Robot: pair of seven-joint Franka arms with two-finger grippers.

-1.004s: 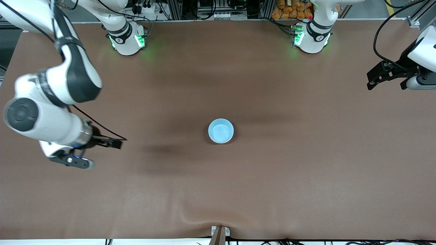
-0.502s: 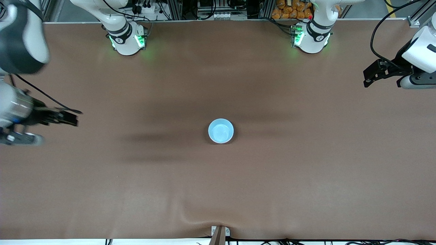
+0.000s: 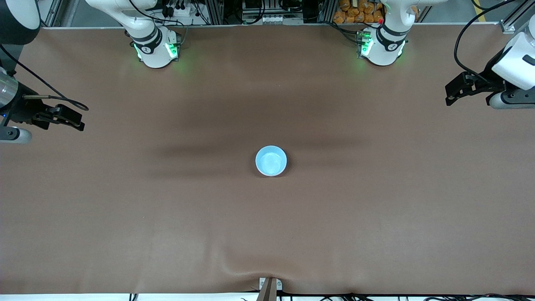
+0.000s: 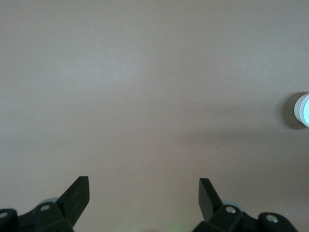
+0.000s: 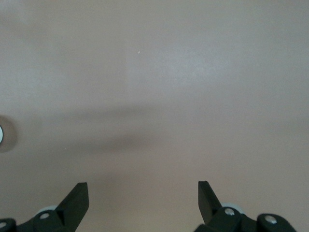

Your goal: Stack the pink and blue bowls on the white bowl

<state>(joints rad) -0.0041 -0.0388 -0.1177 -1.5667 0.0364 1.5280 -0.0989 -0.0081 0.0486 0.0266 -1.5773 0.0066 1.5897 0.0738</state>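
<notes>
A light sky blue bowl (image 3: 271, 160) stands upright near the middle of the table. Its edge shows in the left wrist view (image 4: 303, 109) and in the right wrist view (image 5: 1, 133). No pink bowl or white bowl shows; I cannot tell whether anything sits under the blue one. My left gripper (image 3: 450, 95) is open and empty over the left arm's end of the table, with its jaws wide apart in the left wrist view (image 4: 144, 186). My right gripper (image 3: 77, 121) is open and empty over the right arm's end, also wide apart in the right wrist view (image 5: 143, 189).
The brown table mat (image 3: 267, 234) is bare around the bowl. It has a small ridge at the edge nearest the front camera, by a clamp (image 3: 269, 286). The two arm bases (image 3: 155, 48) (image 3: 381, 46) stand along the edge farthest from the camera.
My right arm has pulled away from the table's middle toward its own end and farther from the front camera. The left gripper has shifted only slightly. The blue bowl has not moved.
</notes>
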